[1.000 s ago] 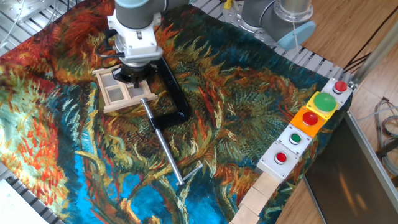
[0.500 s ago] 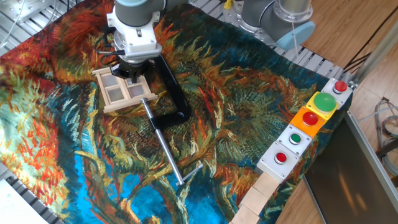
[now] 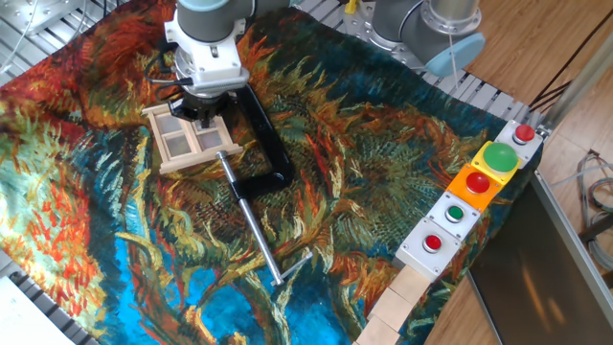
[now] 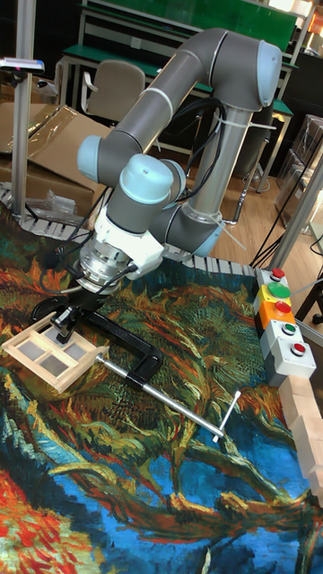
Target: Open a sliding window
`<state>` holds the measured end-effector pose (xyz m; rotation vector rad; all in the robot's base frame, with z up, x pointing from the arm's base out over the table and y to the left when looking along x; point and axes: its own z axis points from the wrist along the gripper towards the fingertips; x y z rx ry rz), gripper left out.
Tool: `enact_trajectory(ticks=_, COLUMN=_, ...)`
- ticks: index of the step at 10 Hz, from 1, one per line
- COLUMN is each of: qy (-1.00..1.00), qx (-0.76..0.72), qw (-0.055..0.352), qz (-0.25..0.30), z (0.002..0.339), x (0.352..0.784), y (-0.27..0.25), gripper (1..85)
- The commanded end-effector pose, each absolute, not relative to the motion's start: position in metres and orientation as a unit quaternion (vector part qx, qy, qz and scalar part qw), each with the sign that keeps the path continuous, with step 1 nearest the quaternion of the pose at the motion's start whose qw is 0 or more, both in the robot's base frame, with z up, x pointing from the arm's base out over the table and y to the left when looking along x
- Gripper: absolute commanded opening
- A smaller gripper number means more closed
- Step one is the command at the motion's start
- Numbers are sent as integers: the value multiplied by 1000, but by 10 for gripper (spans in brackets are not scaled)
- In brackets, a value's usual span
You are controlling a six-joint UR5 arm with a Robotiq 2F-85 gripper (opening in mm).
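The sliding window (image 3: 182, 144) is a small light-wood frame with four panes, lying flat on the patterned cloth at the left; it also shows in the tall fixed view (image 4: 45, 352). My gripper (image 3: 203, 110) points straight down over the window's far right corner. In the tall fixed view the gripper (image 4: 65, 334) has its dark fingers drawn together, their tips resting on the window's far pane. The contact point itself is hidden under the gripper body in the fixed view.
A black C-clamp (image 3: 271, 144) with a long metal screw rod (image 3: 254, 225) lies right beside the window, touching its right side. A row of button boxes (image 3: 476, 192) lines the right edge, with wooden blocks (image 3: 397, 302) below them. A second arm's base (image 3: 431, 24) stands at the back.
Between one second and half a second ago the gripper shifted slightly toward the far side of the window. Since then nothing has visibly moved.
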<state>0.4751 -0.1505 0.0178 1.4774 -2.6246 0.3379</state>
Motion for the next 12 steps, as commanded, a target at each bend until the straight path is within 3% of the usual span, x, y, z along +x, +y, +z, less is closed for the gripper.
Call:
enact_trajectory(ticks=1, qy=-867, qx=484, qw=52, qz=107, z=15, x=476, y=-145, gripper=500)
enact_trajectory(ticks=6, qy=-869, qx=480, qw=48, qz=107, z=11, x=482, y=-127, gripper=500)
enact_trajectory(ticks=12, qy=-863, qx=491, qw=55, qz=105, z=23, x=485, y=-148, gripper=500)
